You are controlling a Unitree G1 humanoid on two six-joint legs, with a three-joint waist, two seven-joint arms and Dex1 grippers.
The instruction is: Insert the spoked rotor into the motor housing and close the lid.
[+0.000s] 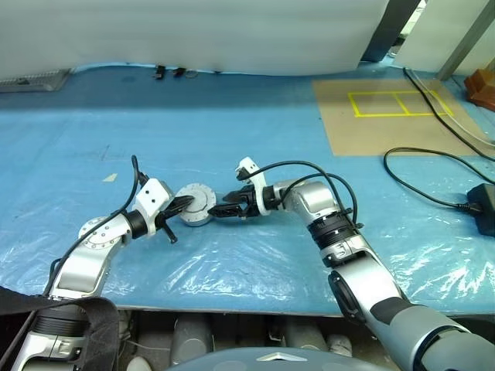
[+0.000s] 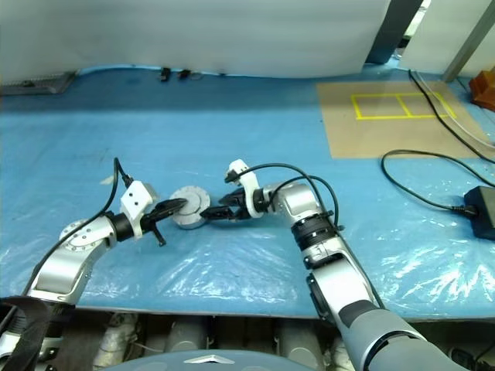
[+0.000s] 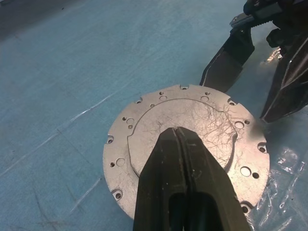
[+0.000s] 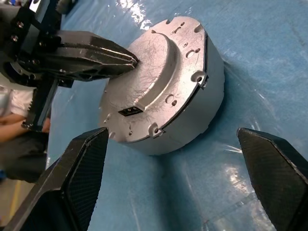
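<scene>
Silver lid [image 2: 188,207] on blue sheet [image 2: 232,147] between left gripper [image 2: 172,205], apparently touching, and right gripper [image 2: 215,214]

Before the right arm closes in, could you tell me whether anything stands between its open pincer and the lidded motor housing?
Nothing visible does. The right pincer is open facing the motor housing across bare blue sheet. The shut left pincer lies over the lid from the other side.

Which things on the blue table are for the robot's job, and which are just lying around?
For the job:
- lid, on top of the motor housing
- left gripper, shut, tips over the lid
- right gripper, open beside the housing

Just lying around:
- black cable
- brown board with yellow tape
</scene>
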